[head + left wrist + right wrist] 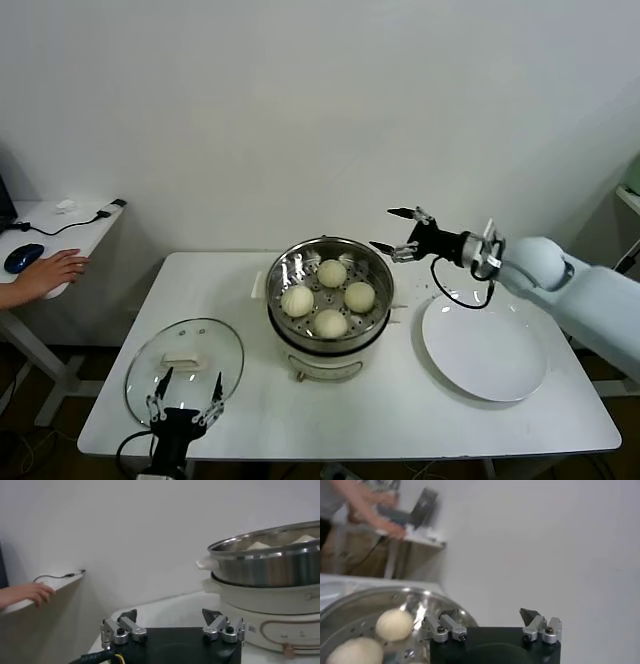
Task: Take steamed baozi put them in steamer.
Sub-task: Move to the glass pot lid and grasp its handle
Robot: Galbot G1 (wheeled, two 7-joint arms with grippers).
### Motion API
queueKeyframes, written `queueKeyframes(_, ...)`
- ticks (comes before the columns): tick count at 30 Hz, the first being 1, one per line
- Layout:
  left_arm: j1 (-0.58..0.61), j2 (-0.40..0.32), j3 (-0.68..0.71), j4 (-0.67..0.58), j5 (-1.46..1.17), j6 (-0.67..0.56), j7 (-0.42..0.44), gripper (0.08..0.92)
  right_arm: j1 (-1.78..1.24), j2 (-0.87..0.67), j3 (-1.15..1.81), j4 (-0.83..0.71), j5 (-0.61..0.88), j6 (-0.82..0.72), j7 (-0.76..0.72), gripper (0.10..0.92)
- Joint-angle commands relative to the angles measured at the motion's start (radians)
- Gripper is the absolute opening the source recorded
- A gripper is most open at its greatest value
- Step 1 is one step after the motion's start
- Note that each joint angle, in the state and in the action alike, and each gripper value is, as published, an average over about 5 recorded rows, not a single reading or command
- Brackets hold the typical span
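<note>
Steamer [328, 300] sits mid-table [400, 420], steel pot on its white base. All four steamed baozi [331, 297] are inside on the perforated tray, in a diamond: one toward the wall [332, 272], one toward the robot [331, 323], one on the robot's left side [297, 301], one on the right [360, 296]. They sit close together, each upright, none stacked.

Right gripper [394, 231] hangs in the air just off the steamer's far-right rim, above rim height, fingers spread wide and empty. Right wrist view confirms it: right gripper [490, 620] open, nothing between the fingers, steamer [350, 610] rim below with two buns [394, 624] visible on the tray.

White plate [485, 345] lies flat on the steamer's right, just beside the base, nothing on it.

Glass lid [184, 368] with white handle lies flat on the steamer's left, near the table's front-left corner, apart from the pot.

Left gripper [186, 397] is moving in the air at the table's front edge, at the robot-side rim of the lid, well away from the steamer. Fingers apart, holding nothing. Left wrist view: left gripper [172, 621] open, looking along the tabletop at the steamer [267, 575] side wall, bun tops just showing over the rim.

A person's hand [50, 270] rests on a side desk [60, 235] well left of the steamer, next to a mouse [22, 257].
</note>
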Motion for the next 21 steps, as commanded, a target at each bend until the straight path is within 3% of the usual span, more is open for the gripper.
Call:
queueKeyframes(1,0.004,0.003,-0.034,-0.024,0.155,-0.003,0.008,0.823,-0.814,0.073,0.876,0.129,-0.121,0.015,0.133,0.823)
queueKeyframes(7,-0.042,-0.002,-0.136,0.009,0.646,-0.111,-0.02,0.823,-1.039,0.211,1.127,0.191,-0.214,-0.062,0.102,0.823)
queueKeyframes(12,-0.091,0.008,-0.238,0.07,1.177,-0.209,-0.094,0.823,-1.168,0.339,1.25,0.211,-0.31,-0.076,0.09,0.823)
queueKeyframes(16,-0.115,0.027,-0.241,0.151,1.356,-0.178,-0.133,0.823,-1.248,0.407,1.3,0.214,-0.342,-0.068,0.079,0.823)
queueKeyframes(21,-0.175,0.037,-0.195,0.275,1.388,-0.121,-0.179,0.823,-1.291,0.46,1.328,0.206,-0.382,-0.047,0.081,0.823)
